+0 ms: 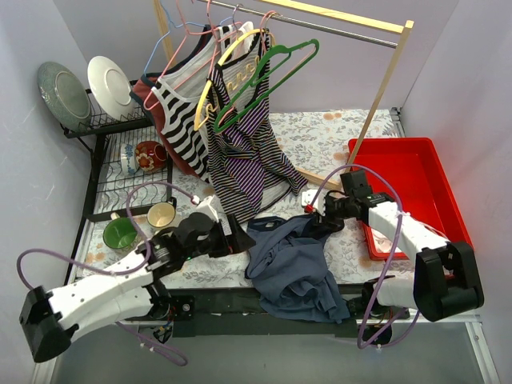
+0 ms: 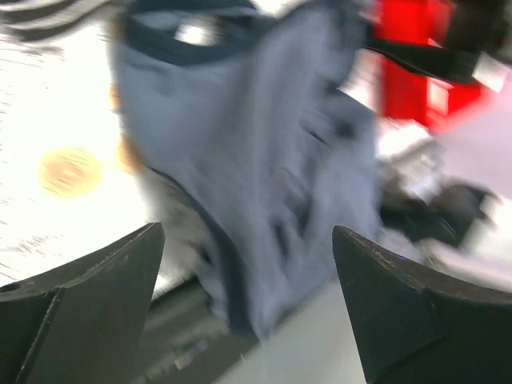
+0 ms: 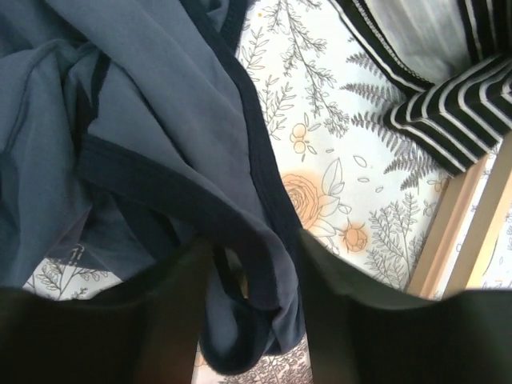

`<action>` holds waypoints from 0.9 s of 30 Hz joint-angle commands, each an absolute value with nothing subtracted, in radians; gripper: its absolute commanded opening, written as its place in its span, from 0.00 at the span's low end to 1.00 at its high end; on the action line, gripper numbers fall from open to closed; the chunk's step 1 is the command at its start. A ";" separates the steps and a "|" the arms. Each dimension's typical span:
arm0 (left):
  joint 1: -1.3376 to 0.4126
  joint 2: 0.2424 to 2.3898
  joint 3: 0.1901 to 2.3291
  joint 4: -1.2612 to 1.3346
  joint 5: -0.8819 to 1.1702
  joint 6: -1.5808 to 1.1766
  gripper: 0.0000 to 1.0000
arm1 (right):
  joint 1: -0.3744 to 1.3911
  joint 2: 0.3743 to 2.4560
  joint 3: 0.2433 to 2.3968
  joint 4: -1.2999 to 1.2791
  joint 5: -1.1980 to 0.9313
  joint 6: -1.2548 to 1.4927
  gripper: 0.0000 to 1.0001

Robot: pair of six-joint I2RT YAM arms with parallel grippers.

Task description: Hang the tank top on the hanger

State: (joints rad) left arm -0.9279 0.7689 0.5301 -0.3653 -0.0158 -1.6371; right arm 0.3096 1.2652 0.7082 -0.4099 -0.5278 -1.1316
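The navy tank top (image 1: 294, 270) lies crumpled on the flowered cloth at the table's near edge, its lower part hanging over. The green hanger (image 1: 268, 76) hangs from the rail at the back, apart from it. My left gripper (image 1: 237, 233) is just left of the tank top (image 2: 264, 136). Seen in its wrist view, this gripper (image 2: 246, 232) is open wide and empty. My right gripper (image 1: 314, 210) is at the top's upper right corner. In the right wrist view its jaws (image 3: 256, 252) stand partly closed around a dark-edged fold of the tank top (image 3: 160, 120), with slack still showing.
Striped tops (image 1: 248, 156) hang on the rail with a yellow hanger (image 1: 218, 76) and pink hangers. A red tray (image 1: 436, 172) lies at the right. A dish rack (image 1: 104, 172) at the left holds plates (image 1: 108, 80), cups (image 1: 161, 214) and a green bowl (image 1: 120, 234). A wooden post (image 1: 382, 92) slants down.
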 commanded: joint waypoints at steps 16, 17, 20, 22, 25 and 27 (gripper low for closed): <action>-0.825 1.377 0.580 0.074 -0.149 -1.894 0.79 | 0.336 1.078 0.618 -0.391 -0.555 -1.080 0.01; -0.824 1.393 0.590 0.069 -0.158 -1.907 0.79 | 0.336 1.074 0.614 -0.393 -0.558 -1.075 0.01; -0.824 1.449 0.620 0.048 -0.208 -1.940 0.71 | 0.336 1.065 0.609 -0.394 -0.568 -1.069 0.01; -0.822 1.489 0.637 0.023 -0.242 -1.948 0.67 | 0.336 1.049 0.612 -0.400 -0.568 -1.066 0.01; -0.819 1.499 0.646 0.023 -0.239 -1.942 0.40 | 0.336 1.026 0.644 -0.431 -0.557 -1.080 0.01; -0.818 1.479 0.644 0.032 -0.233 -1.921 0.15 | 0.334 1.003 0.678 -0.451 -0.540 -1.088 0.01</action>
